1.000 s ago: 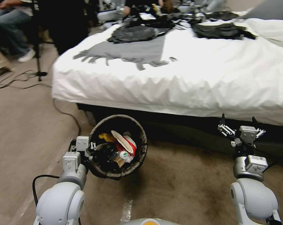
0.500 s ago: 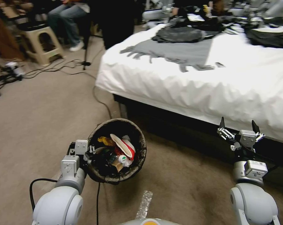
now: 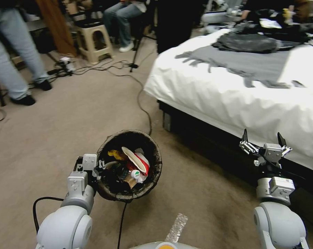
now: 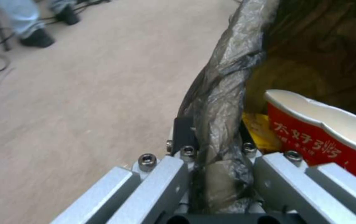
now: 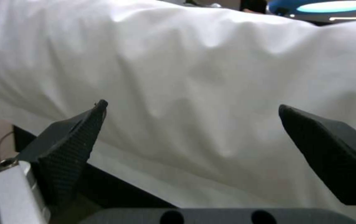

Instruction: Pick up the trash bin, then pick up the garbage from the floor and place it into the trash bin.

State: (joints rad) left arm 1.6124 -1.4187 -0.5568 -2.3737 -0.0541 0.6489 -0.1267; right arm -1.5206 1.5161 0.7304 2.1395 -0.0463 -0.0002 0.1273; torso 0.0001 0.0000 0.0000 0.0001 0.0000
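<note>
The trash bin [image 3: 153, 173], a round bucket with a dark bag folded over its rim, hangs above the beige floor [image 3: 59, 124]. My left gripper [image 3: 100, 168] is shut on its near-left rim. In the left wrist view that gripper [image 4: 213, 140] pinches the crumpled bag rim [image 4: 227, 77]. Garbage lies inside the bin: a red-and-white carton [image 3: 137, 159], a yellow wrapper [image 3: 115, 154] and a bottle [image 3: 134, 173]. The carton [image 4: 319, 130] and yellow wrapper [image 4: 261, 130] show close up. My right gripper [image 3: 262, 136] stands open and holds nothing, facing the bed sheet [image 5: 211, 68].
A white-covered bed [image 3: 232, 100] with grey and black clothes fills the right side, its dark base close to my right arm. Cables [image 3: 142, 100] trail across the carpet. A stool [image 3: 92, 41] and a person's legs [image 3: 11, 69] stand at the far left. A tape strip [image 3: 177, 226] lies near my base.
The whole picture has shifted right, so the camera has turned left. The bin stays in my left gripper and both arms keep their pose.
</note>
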